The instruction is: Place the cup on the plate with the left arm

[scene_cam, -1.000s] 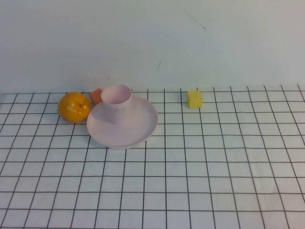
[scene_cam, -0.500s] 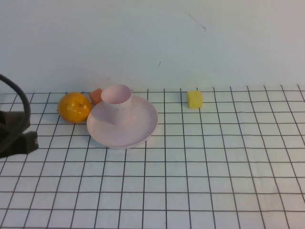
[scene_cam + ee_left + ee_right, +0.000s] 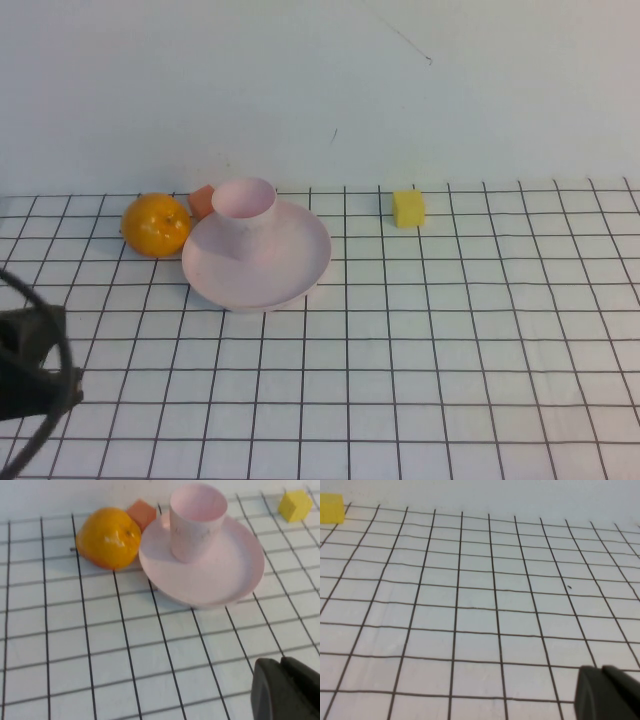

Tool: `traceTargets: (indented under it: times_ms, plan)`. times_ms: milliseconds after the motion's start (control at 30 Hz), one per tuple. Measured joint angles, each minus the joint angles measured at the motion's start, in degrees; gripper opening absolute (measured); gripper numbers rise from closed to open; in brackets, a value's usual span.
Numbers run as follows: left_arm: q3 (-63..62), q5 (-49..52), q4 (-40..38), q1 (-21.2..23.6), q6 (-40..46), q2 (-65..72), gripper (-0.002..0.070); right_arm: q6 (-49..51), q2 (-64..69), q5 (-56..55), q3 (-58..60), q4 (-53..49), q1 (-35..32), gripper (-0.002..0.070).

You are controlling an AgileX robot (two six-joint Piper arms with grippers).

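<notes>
The pale pink cup (image 3: 243,205) stands upright on the back left part of the pale pink plate (image 3: 275,275). In the left wrist view the cup (image 3: 196,522) rests on the plate (image 3: 220,577), free of any grip. My left gripper (image 3: 281,667) is shut and empty, well back from the plate on the near side. The left arm (image 3: 30,375) with its black cable shows at the table's near left edge. My right gripper (image 3: 602,672) is shut and empty over bare grid cloth, and is out of the high view.
An orange (image 3: 155,224) and a small red block (image 3: 202,200) sit just left of the plate. A yellow cube (image 3: 408,208) lies at the back, right of the plate. A white wall rises behind the grid cloth.
The left arm came into the high view at the left edge and has moved toward the near edge. The cup and plate have not moved.
</notes>
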Motion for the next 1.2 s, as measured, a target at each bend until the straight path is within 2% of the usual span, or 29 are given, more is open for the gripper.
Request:
traceTargets:
  times_ms: [267,400,500,667,800,1200]
  plan:
    - [19.46,-22.43,-0.32,0.14,0.00,-20.29,-0.0001,0.00,0.00,0.00,0.00,0.00,0.00,-0.0002]
    - [30.89,-26.57,-0.74,2.84,-0.52,-29.64,-0.0001,0.00,0.00,0.00,0.00,0.00,0.00,-0.0002]
    - [36.25,-25.78,-0.87,5.96,-1.86,-35.58,-0.0001,0.00,0.00,0.00,0.00,0.00,0.00,-0.0002]
    - [37.14,-15.54,-0.94,8.52,-2.79,-42.80,-0.0001,0.00,0.00,0.00,0.00,0.00,0.00,-0.0002]
    - [37.03,-8.72,-0.94,8.61,-2.92,-43.17,-0.0001,0.00,0.00,0.00,0.00,0.00,0.00,-0.0002]
    - [36.81,-7.31,-0.94,8.61,-2.92,-43.17,-0.0001,0.00,0.00,0.00,0.00,0.00,0.00,-0.0002]
